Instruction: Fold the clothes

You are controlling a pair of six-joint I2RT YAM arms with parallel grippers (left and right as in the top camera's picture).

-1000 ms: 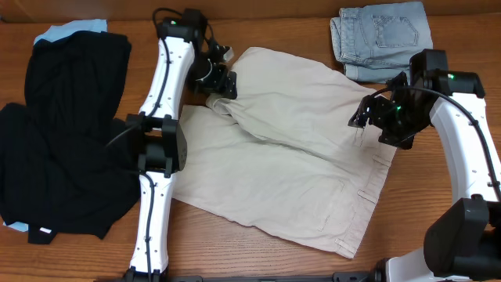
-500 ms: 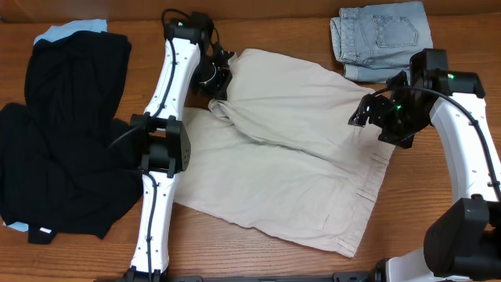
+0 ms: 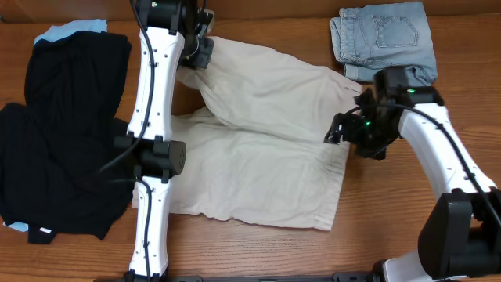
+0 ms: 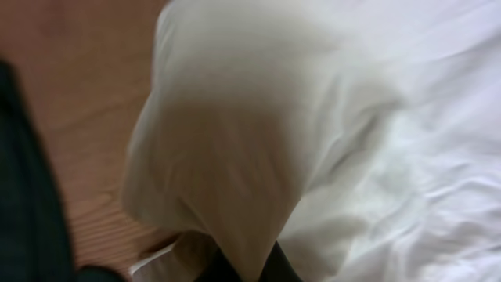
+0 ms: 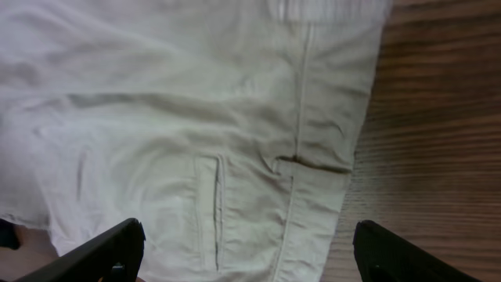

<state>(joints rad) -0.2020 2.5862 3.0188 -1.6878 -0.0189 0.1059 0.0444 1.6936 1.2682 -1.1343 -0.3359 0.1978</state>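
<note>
The clothes, a pair of pale beige shorts (image 3: pixel 266 157), lie spread across the middle of the table. My left gripper (image 3: pixel 200 52) is at their far left corner, shut on a bunch of the beige cloth (image 4: pixel 258 133), which hangs taut from the dark fingertips (image 4: pixel 283 266). My right gripper (image 3: pixel 338 133) hovers open over the shorts' right edge. In the right wrist view its two black fingers (image 5: pixel 117 247) straddle the seam and a slit pocket (image 5: pixel 215 211), with nothing between them.
Folded light-blue denim shorts (image 3: pixel 383 35) lie at the far right. A heap of black garments (image 3: pixel 63 133) covers the left side, with a light-blue piece (image 3: pixel 70 30) under it. Bare wood (image 3: pixel 258 254) shows along the front edge.
My left gripper closed on the shorts' far left part and pulled it up and back-left, dragging the shorts leftward. My right gripper followed left and slightly forward, staying open.
</note>
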